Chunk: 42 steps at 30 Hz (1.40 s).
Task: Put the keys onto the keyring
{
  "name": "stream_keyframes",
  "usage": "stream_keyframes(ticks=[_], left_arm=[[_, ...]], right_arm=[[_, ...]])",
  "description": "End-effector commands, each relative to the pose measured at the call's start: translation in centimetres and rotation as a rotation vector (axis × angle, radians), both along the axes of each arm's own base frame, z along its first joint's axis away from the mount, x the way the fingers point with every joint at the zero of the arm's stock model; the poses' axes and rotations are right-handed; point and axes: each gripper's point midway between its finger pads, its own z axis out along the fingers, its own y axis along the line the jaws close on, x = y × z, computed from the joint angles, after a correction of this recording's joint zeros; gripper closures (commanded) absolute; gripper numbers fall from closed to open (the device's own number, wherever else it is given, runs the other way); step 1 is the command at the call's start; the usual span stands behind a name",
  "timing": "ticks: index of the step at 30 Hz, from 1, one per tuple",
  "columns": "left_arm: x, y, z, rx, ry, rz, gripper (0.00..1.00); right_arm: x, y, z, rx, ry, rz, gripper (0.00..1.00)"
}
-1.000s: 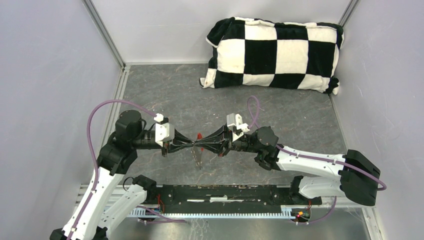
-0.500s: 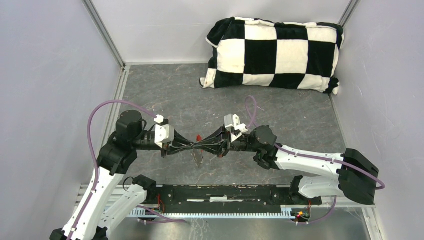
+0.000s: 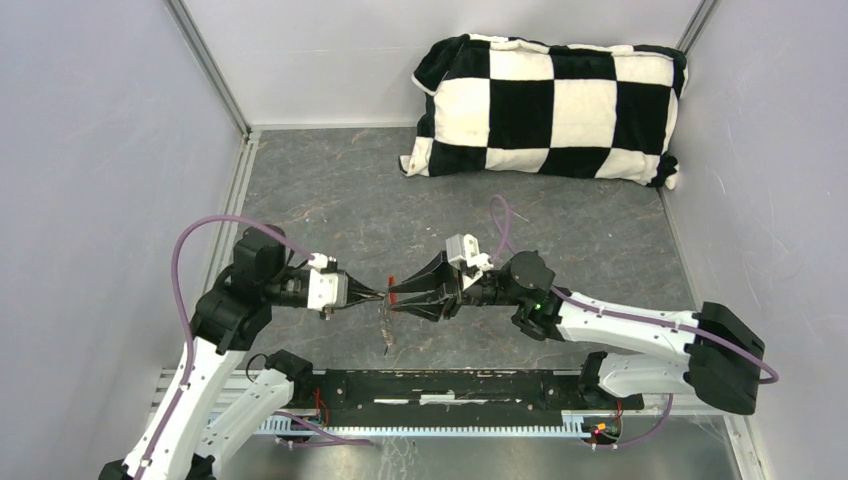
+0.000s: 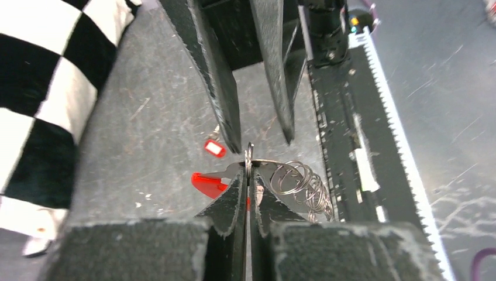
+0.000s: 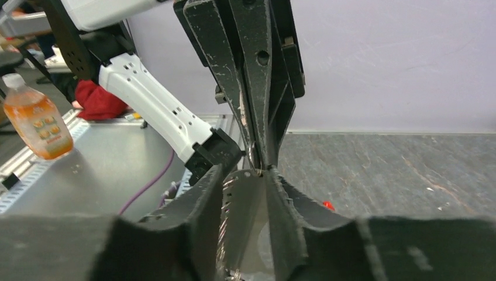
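Silver rings: the keyring hangs in mid-air above the table. One thin loop is pinched edge-on in the tightly closed jaws of the left gripper, and the red fob dangles off to one side.
Opposite arm: the right gripper meets it tip to tip with its jaws parted either side of the held loop. It clamps nothing that can be made out.
Reason for the hold: a loop lifted and steadied this way likely gives the other arm a fixed target for threading.
Key on the ground: the red-headed key lies flat on the table beneath the two grippers, not yet on any ring. The dark-headed key cannot be found in any view.
Room to move: grey tabletop shows on every side of the meeting point. The checkered pillow sits well apart at the far wall. The black rail along the near edge is the closest obstacle.
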Motion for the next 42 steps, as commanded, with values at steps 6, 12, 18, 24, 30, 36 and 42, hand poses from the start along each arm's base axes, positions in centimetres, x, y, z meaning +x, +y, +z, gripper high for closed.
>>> stream_keyframes(ticks=[6, 12, 18, 24, 30, 36, 42], left_arm=[[0.3, 1.0, 1.7, 0.030, -0.554, -0.084, 0.98], [-0.2, 1.5, 0.8, 0.061, -0.801, -0.143, 0.98], [-0.4, 1.6, 0.5, 0.078, -0.798, -0.167, 0.98], [-0.4, 1.9, -0.4, 0.113, -0.828, -0.182, 0.98], [0.2, 1.5, -0.6, 0.127, -0.586, -0.152, 0.98], [-0.2, 1.7, -1.7, 0.187, -0.349, -0.162, 0.98], [0.0, 1.7, -1.7, 0.193, -0.303, -0.152, 0.98]], right_arm=[[0.8, -2.7, 3.0, -0.028, -0.164, -0.120, 0.55], [1.1, -3.9, 2.6, -0.054, -0.163, -0.164, 0.56], [1.2, -3.9, 1.8, -0.092, -0.180, -0.167, 0.56], [0.6, -3.6, 1.9, -0.102, -0.183, -0.124, 0.54], [0.5, -1.0, 1.9, -0.172, -0.231, -0.087, 0.50], [0.8, 0.7, 2.3, -0.245, -0.316, -0.088, 0.50], [0.6, 1.6, 1.6, -0.321, -0.346, -0.055, 0.50]])
